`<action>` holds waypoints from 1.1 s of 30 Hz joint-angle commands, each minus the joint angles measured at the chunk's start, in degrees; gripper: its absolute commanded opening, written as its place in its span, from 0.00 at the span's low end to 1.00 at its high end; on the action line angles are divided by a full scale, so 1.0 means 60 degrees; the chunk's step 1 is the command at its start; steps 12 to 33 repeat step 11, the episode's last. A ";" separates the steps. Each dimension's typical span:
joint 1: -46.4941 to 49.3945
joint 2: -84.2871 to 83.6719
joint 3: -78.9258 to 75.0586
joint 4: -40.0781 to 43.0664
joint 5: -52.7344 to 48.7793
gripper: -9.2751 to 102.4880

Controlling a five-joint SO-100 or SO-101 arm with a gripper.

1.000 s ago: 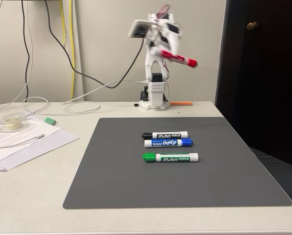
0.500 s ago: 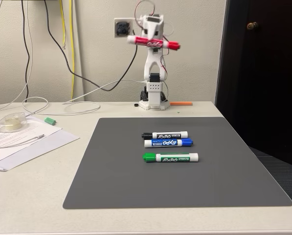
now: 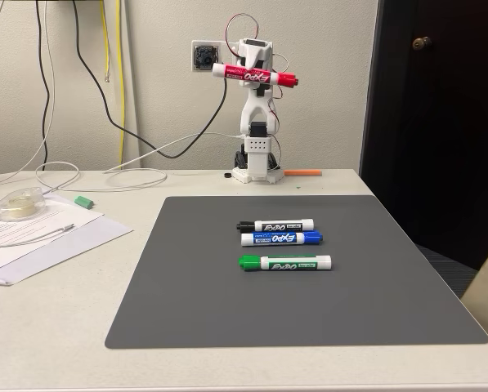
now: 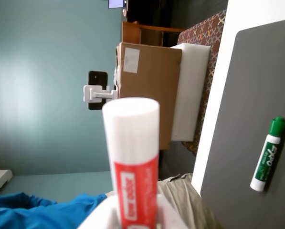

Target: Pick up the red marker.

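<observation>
The red marker [image 3: 283, 78] is held level high above the arm's base at the back of the table, well above the grey mat [image 3: 297, 302]. My gripper [image 3: 256, 74] is shut on its middle. In the wrist view the red marker [image 4: 132, 143] rises from the bottom edge, white end up and red label below, between the white fingers [image 4: 97, 220] of my gripper [image 4: 137, 222].
Black [image 3: 275, 225], blue [image 3: 281, 238] and green [image 3: 285, 262] markers lie in a row on the mat. The green marker [image 4: 269, 155] also shows in the wrist view. An orange stick [image 3: 303, 172] lies by the base. Papers and a tape roll [image 3: 16, 204] sit left. Beige cloth [image 3: 487, 294] enters at right.
The arm has swung the red marker from a tilted pose at the right up to a level one over the base. Beige cloth has come in at the right edge.
</observation>
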 commanded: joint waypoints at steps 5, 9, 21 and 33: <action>-0.0088 0.0103 -0.0059 -0.0234 0.0073 0.13; -0.0088 0.0073 -0.0059 -0.0264 0.0088 0.13; -0.0088 0.0059 -0.0059 -0.0278 0.0088 0.13; -0.0088 0.0059 -0.0059 -0.0278 0.0088 0.13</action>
